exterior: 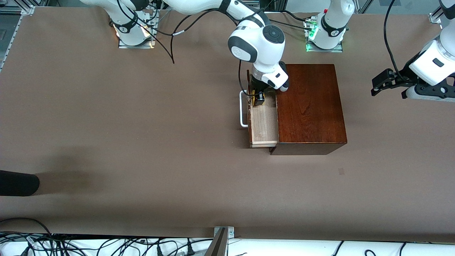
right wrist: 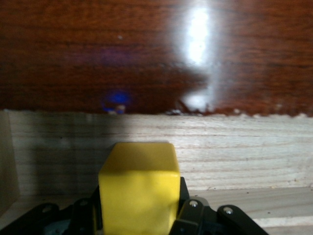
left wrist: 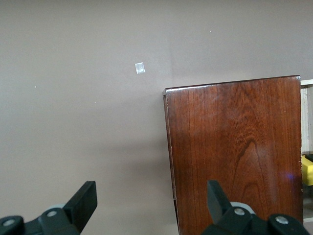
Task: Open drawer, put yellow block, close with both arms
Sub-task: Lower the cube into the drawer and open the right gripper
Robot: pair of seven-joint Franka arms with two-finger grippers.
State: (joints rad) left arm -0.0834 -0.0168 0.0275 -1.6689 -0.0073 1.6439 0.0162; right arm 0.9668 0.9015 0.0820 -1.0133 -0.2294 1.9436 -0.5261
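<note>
While mostly bare brown table (exterior: 142,149) is seen nearest the front camera, a small pale mark (exterior: 341,171) is found on it closer to that camera than the box (exterior: 311,106). The glossy reddish-brown box is set farther up the table, toward the left arm's end. Its drawer (exterior: 263,126) is pulled out toward the right arm's end, so that the pale wood lining is exposed, and the white handle (exterior: 243,110) is carried on its dark front.

Inside the drawer, at the end farther from the front camera, the right gripper (exterior: 258,99) is lowered, reached across from its base. The yellow block (right wrist: 139,191) is pinched between its black fingers (right wrist: 195,213), held inside the drawer in front of the pale wooden wall; whether it touches the floor cannot be told.

The left gripper (exterior: 389,87) is held in the air over the table at the left arm's end, well apart from the box, where that arm waits. Its fingers (left wrist: 83,200) are spread wide with nothing between them.
</note>
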